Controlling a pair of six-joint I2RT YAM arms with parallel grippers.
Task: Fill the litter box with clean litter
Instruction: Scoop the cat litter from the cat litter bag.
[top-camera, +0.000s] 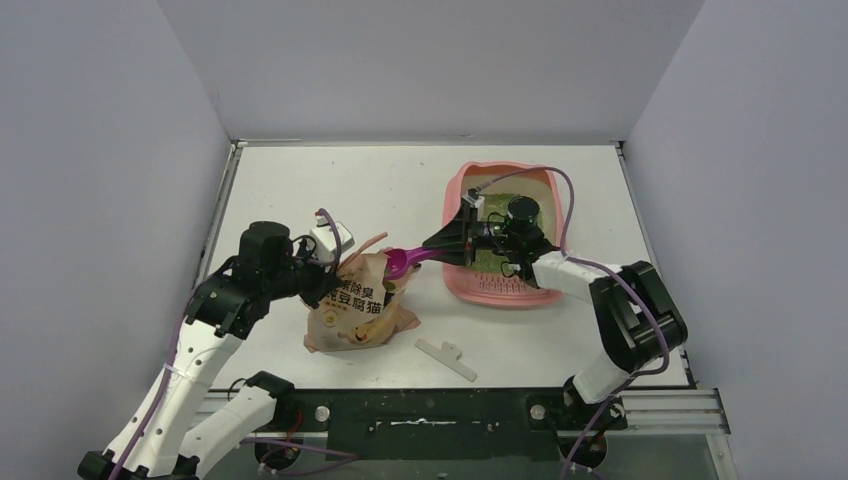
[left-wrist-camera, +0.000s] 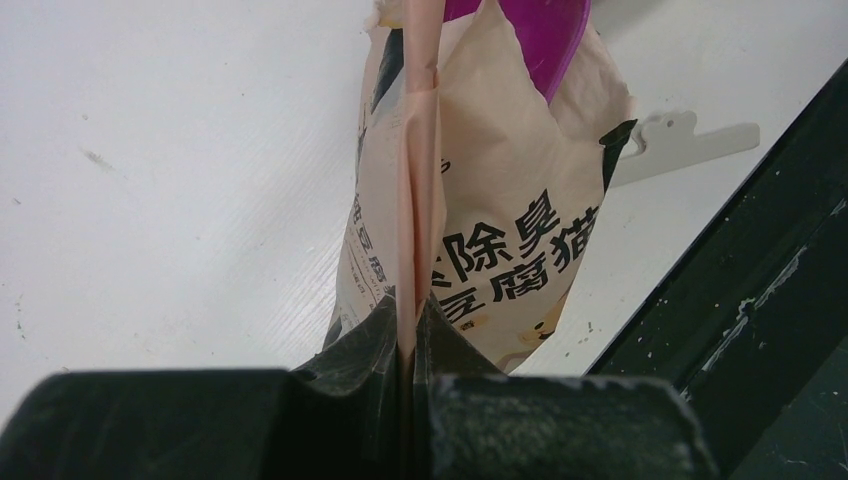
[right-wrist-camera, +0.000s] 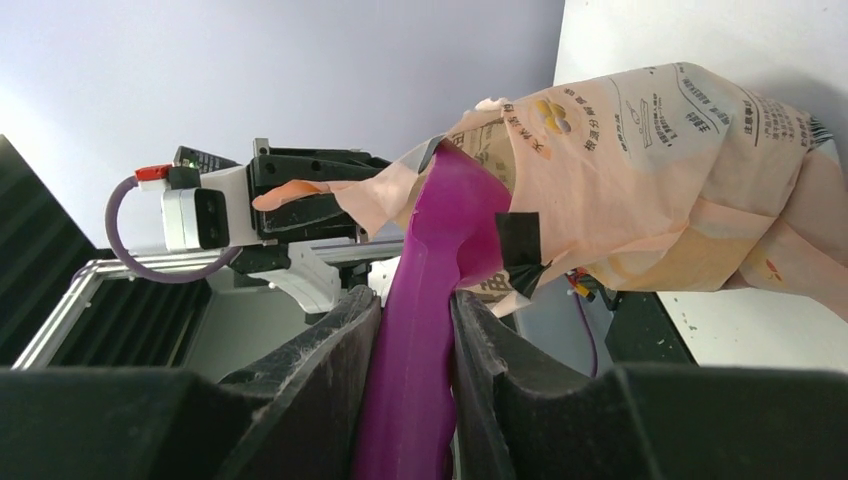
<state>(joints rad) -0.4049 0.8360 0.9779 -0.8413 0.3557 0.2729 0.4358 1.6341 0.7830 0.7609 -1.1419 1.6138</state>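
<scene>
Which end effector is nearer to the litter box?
Right. The right end effector, holding the scoop, is over the left rim of the litter box; the left end effector pinches the bag well left of it.

Overhead, the right arm covers most of the litter, leaving only green patches showing in the litter box; single granules are too small to make out. Whether the scoop at frame centre carries anything cannot be told. From the left wrist, the scoop is a magenta sliver cut off by the top edge, and a white plastic strip at upper right loses its left end behind the litter bag. From the right wrist, the scoop's bowl vanishes inside the bag's mouth, its handle runs off the bottom edge, and the bag is cropped at right.
</scene>
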